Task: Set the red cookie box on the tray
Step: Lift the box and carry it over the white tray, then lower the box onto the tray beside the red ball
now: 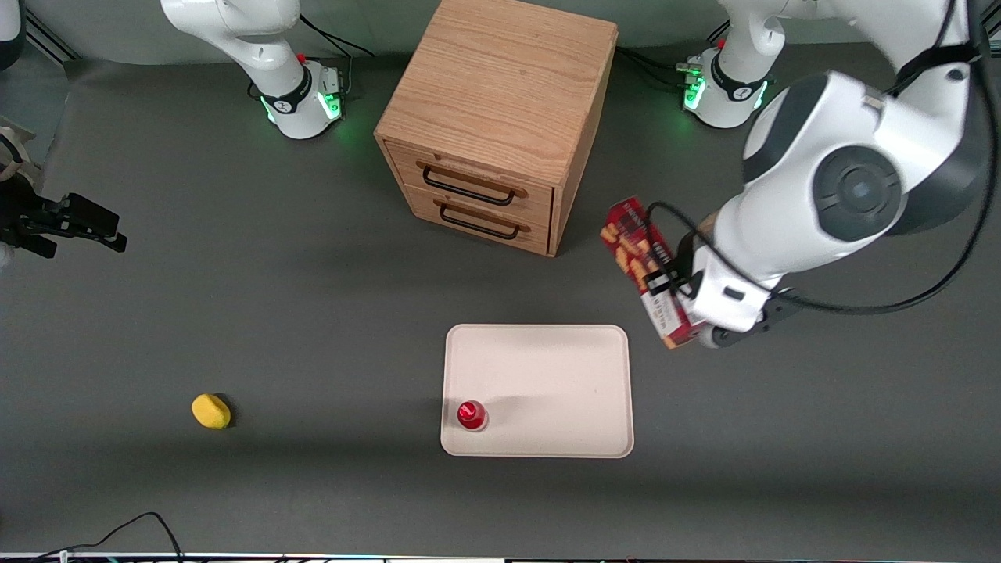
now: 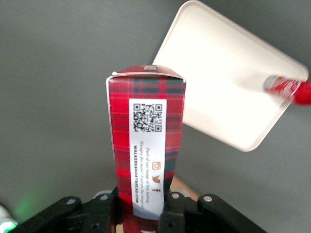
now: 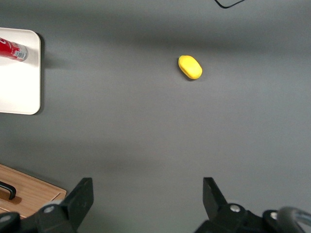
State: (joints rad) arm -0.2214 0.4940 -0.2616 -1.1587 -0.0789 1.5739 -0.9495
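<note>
The red cookie box [image 1: 643, 266] hangs in the air, tilted, between the wooden cabinet and the working arm, a little farther from the front camera than the tray [image 1: 547, 367]. My left gripper [image 1: 676, 293] is shut on it near its white-label end. In the left wrist view the tartan box [image 2: 146, 145] stands up from between the fingers [image 2: 172, 213], its QR label facing the camera. The cream tray [image 2: 223, 82] lies off to the side of the box, with bare mat under the box itself.
A small red-capped bottle [image 1: 471, 414] stands on the tray's corner nearest the front camera, toward the parked arm. The wooden drawer cabinet [image 1: 500, 117] stands beside the box. A yellow lemon-like object [image 1: 210, 410] lies toward the parked arm's end.
</note>
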